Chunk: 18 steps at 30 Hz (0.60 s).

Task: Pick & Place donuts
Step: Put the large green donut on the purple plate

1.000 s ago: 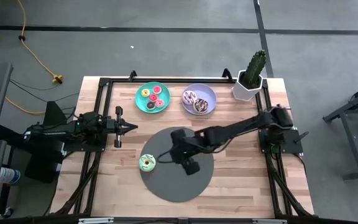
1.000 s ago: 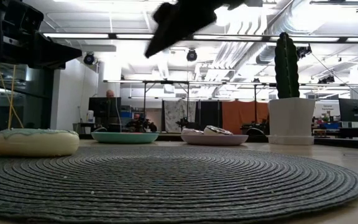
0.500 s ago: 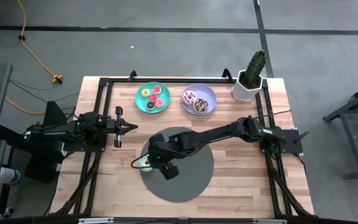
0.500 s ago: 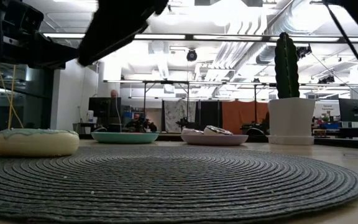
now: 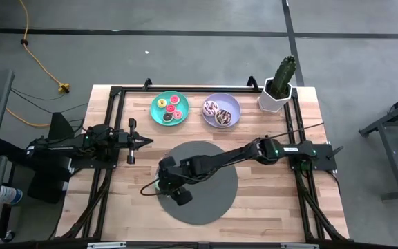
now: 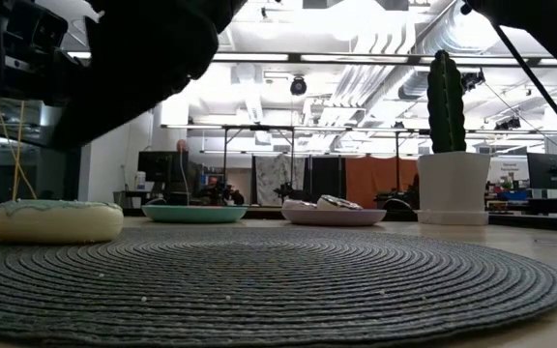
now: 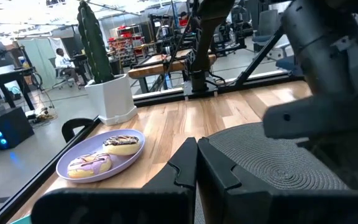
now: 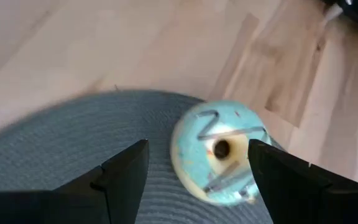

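Observation:
A green-iced donut (image 8: 219, 152) lies flat at the left rim of the round grey mat (image 5: 206, 200); the low view shows it at the mat's edge (image 6: 56, 220). My right gripper (image 8: 197, 148) hovers above it, open and pointing down, a finger on either side and touching nothing. In the high view the right gripper (image 5: 168, 182) covers most of the donut. Small donuts (image 5: 169, 108) sit on the teal plate, two larger ones (image 5: 216, 112) on the lilac plate. My left gripper (image 5: 147, 142) waits shut at the table's left side.
The teal plate (image 5: 156, 114) and lilac plate (image 5: 235, 104) stand side by side at the far edge. A cactus in a white pot (image 5: 276, 88) occupies the far right corner. My right arm (image 5: 254, 149) reaches across the mat. Bare wood lies near and left of the mat.
My right gripper has travelled from the middle of the mat toward the table's left and come down, ending over the green-iced donut. The donut has stayed where it was.

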Tool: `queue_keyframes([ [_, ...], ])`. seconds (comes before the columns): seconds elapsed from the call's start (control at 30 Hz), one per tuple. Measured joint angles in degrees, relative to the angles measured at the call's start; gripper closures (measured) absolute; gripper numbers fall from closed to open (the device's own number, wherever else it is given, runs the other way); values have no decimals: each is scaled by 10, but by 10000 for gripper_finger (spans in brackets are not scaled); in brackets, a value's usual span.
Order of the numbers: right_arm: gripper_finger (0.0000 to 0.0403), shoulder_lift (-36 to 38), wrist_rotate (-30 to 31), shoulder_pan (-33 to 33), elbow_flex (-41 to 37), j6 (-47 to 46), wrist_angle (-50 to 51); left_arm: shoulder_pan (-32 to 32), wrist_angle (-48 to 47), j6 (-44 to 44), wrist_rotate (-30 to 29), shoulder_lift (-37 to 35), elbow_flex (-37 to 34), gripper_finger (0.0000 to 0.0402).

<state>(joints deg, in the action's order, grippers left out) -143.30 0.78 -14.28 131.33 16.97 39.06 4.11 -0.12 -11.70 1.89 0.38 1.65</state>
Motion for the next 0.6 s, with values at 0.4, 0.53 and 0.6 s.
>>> queue_keyframes([
  [0.4, 136, -20, 16, -2, 0, -4, -6, 0, 0, 0, 0, 0, 0, 401],
  [0.53, 136, -20, 28, -1, 0, -4, -6, 0, 0, 0, 0, 0, 0, 401],
  [0.6, 136, -20, 28, -1, 0, -4, -7, 0, 0, 0, 0, 0, 0, 401],
])
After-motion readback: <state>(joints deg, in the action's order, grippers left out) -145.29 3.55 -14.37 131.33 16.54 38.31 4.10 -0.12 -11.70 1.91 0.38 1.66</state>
